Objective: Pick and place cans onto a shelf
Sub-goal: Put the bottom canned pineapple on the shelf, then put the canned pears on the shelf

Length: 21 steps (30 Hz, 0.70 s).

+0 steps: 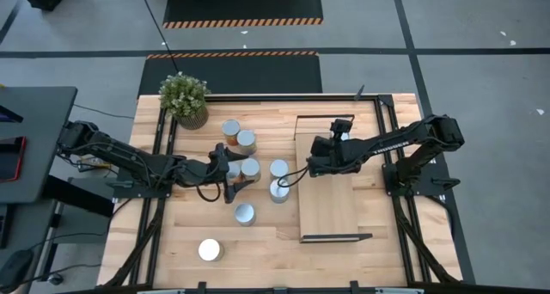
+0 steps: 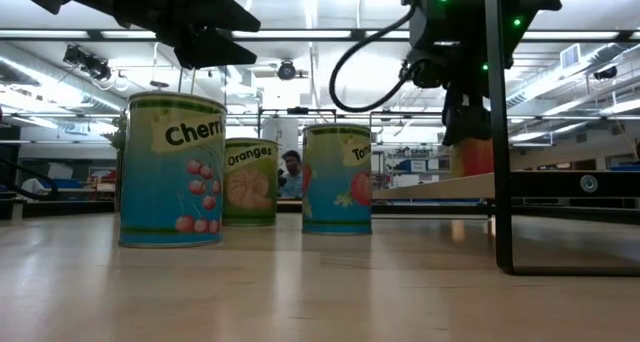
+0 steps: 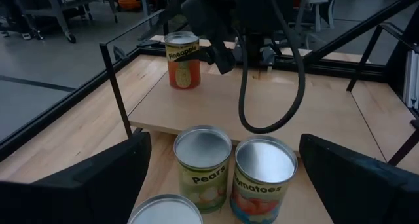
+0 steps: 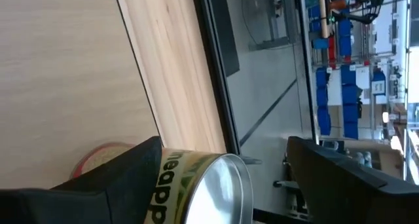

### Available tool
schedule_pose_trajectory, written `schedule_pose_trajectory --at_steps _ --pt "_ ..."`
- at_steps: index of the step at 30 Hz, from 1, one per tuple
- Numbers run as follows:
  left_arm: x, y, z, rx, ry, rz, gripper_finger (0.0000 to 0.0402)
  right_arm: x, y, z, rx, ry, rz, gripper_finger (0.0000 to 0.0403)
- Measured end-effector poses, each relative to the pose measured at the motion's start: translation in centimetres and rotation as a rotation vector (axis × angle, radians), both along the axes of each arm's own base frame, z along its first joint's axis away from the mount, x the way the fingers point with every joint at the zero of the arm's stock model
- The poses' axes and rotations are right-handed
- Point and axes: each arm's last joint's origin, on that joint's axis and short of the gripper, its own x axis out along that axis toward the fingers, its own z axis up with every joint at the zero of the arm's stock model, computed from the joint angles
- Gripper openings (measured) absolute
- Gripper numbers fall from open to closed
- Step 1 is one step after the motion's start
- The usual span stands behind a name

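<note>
The right gripper (image 4: 222, 178) has its two dark fingers spread on either side of a pineapple can (image 3: 182, 59), which stands upright on the shelf (image 1: 326, 191); whether the fingers actually press its sides cannot be made out. In the overhead view this can is hidden under the right arm, near the shelf's far end. The shelf is a long light-wood board whose long axis runs from the near edge of the table (image 1: 172, 242) to the far one, with black frames at both short ends. The left gripper (image 1: 234, 175) hangs over the cluster of cans with its jaws spread wide and nothing between them. Just ahead of it stand a pears can (image 3: 201, 158) and a tomatoes can (image 3: 264, 178), upright and touching, right beside the shelf's long edge. A white-topped can (image 1: 210, 250) stands apart near the table's front. A potted plant (image 1: 185, 98) sits at the far left corner. At table height a cherries can (image 2: 172, 169) looms large, its far neighbours partly hidden.
</note>
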Motion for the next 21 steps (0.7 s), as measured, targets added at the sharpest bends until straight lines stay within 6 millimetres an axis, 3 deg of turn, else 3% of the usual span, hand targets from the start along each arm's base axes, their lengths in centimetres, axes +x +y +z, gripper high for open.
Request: schedule_pose_trajectory --at_steps 7,17,21 --pt "0.0 0.0 0.0 0.0 0.0 0.0 0.0396 0.6 0.9 0.5 0.017 -0.056 0.029 0.0335" --pt "-0.1 0.0 -0.3 -0.008 0.024 0.003 0.0396 4.0 2.9 4.3 0.287 -0.237 0.207 0.0335" --pt "-0.8 -0.4 -0.4 -0.018 0.065 -0.015 0.0396 4.3 4.3 5.8 0.317 -0.252 0.26 0.0335"
